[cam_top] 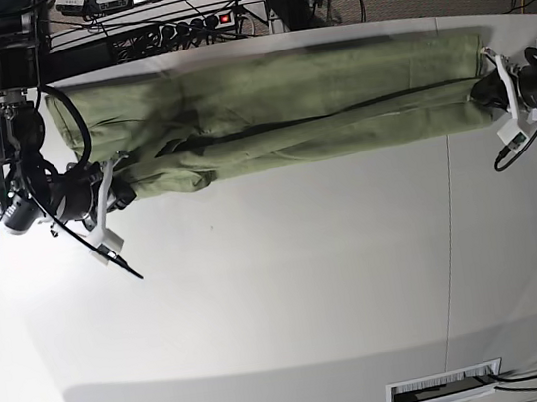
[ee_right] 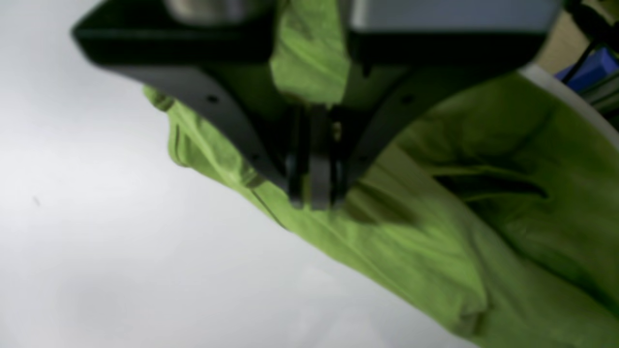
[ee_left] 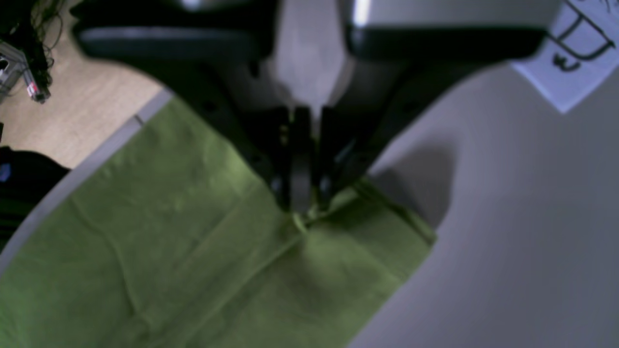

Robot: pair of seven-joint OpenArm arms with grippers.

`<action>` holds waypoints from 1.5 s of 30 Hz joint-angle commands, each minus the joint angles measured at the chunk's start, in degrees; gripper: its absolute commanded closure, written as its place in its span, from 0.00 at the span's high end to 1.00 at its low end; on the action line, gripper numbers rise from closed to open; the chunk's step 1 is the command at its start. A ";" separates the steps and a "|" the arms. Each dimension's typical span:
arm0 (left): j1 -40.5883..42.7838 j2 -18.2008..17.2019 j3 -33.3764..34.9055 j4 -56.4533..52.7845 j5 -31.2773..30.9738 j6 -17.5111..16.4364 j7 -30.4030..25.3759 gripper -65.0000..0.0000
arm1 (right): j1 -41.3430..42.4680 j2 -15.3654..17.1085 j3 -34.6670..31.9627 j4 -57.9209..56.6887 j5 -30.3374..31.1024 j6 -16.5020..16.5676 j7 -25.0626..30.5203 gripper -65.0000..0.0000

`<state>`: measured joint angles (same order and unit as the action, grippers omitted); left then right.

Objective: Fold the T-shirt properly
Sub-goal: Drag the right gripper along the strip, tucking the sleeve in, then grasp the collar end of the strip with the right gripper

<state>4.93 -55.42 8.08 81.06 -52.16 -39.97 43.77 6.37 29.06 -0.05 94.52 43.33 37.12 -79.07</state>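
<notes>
The olive-green T-shirt lies stretched in a long band across the far side of the white table, doubled over lengthwise with creases. At its right end in the base view, my left gripper pinches the cloth. In the left wrist view that gripper is shut on a puckered edge of the T-shirt near a corner. My right gripper holds the left end. Its wrist view shows the fingers shut on the rumpled T-shirt, slightly lifted.
A power strip and cables run behind the table's far edge. A sheet of paper with black marks lies near the left gripper. A seam crosses the tabletop, and a vent sits at the near edge.
</notes>
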 commanded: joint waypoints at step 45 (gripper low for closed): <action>12.35 7.85 -23.28 1.05 -11.45 4.11 2.91 0.46 | -1.01 -14.45 -12.46 4.81 -10.32 -0.09 4.48 0.29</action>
<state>17.74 -46.04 -14.37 81.45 -62.22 -36.05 47.79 4.23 14.26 -12.78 98.37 32.10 37.12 -75.46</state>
